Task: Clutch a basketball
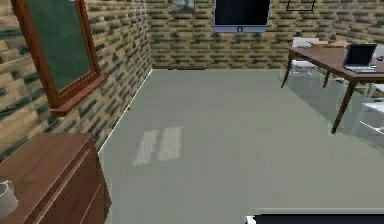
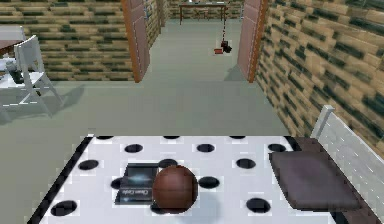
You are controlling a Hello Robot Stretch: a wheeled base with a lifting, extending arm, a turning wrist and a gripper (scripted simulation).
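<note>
Basketball (image 2: pixel 173 188), round, dull brown, on flat white black-dotted surface (image 2: pixel 108 153)

The walls (image 1: pixel 120 50) are rough brick. The near left dresser (image 1: pixel 55 175) and far right table (image 1: pixel 322 57) are brown wood. The floor (image 1: pixel 200 110) is smooth and dull. The ball (image 2: pixel 173 188) looks smooth, lying on a spotted cloth cover (image 2: pixel 230 150).

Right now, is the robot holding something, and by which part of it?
It cannot be told from these pictures. The brown ball rests on the white dotted cover, next to a dark flat thing.
</note>
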